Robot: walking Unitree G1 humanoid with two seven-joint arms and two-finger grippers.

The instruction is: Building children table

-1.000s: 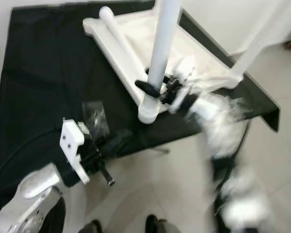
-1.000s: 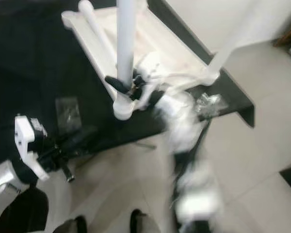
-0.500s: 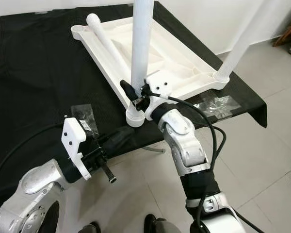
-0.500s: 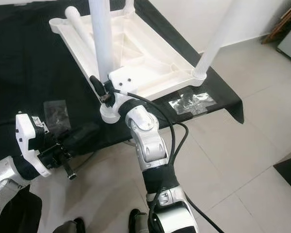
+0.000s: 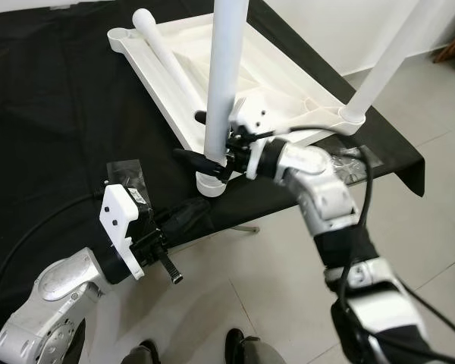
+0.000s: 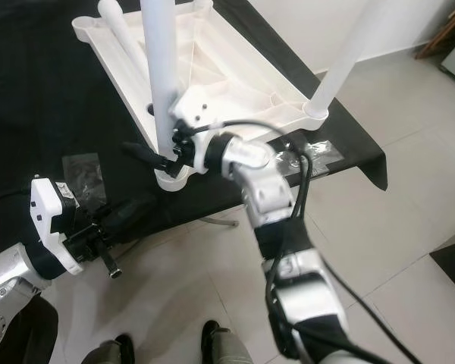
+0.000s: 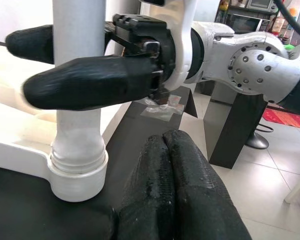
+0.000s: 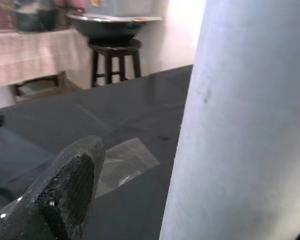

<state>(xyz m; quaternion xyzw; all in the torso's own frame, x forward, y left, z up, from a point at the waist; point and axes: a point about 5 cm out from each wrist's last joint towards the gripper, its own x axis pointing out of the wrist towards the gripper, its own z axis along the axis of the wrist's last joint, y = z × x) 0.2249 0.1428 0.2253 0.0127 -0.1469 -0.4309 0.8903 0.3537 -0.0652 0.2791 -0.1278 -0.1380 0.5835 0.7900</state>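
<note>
Nearest the camera, the left gripper [image 5: 183, 218] hangs low at the front edge of the black-covered table [image 5: 53, 114], its two black fingers [image 7: 175, 195] pressed together with nothing between them. They point toward the base of the upright white leg [image 5: 221, 91], which stands a little beyond their tips. Just beyond this gripper's wrist, a small clear plastic bag [image 5: 129, 178] lies flat on the black cloth.

Past the left gripper's tips, the right gripper [image 5: 199, 140] reaches in from the right and straddles the lower part of that upright white leg, one black finger on each side of the tube. The near finger [image 7: 90, 82] lies along the front of the leg and the far one [image 7: 30, 42] shows behind it; whether the pads actually press on the tube cannot be told. Directly below the right gripper, the leg's foot sits in a round corner socket [image 5: 211, 183] of the upturned white tabletop [image 5: 288, 91].

To the right of the right gripper's forearm, a second clear bag [image 6: 307, 158] with small parts lies on the cloth near the table's edge. Beyond the gripper, the tabletop stretches away across the table; a second upright leg [image 5: 383, 64] stands at its right-hand corner, well apart from the gripper, and a loose white leg [image 5: 174, 57] lies flat along the tabletop's left rim, farther off.
</note>
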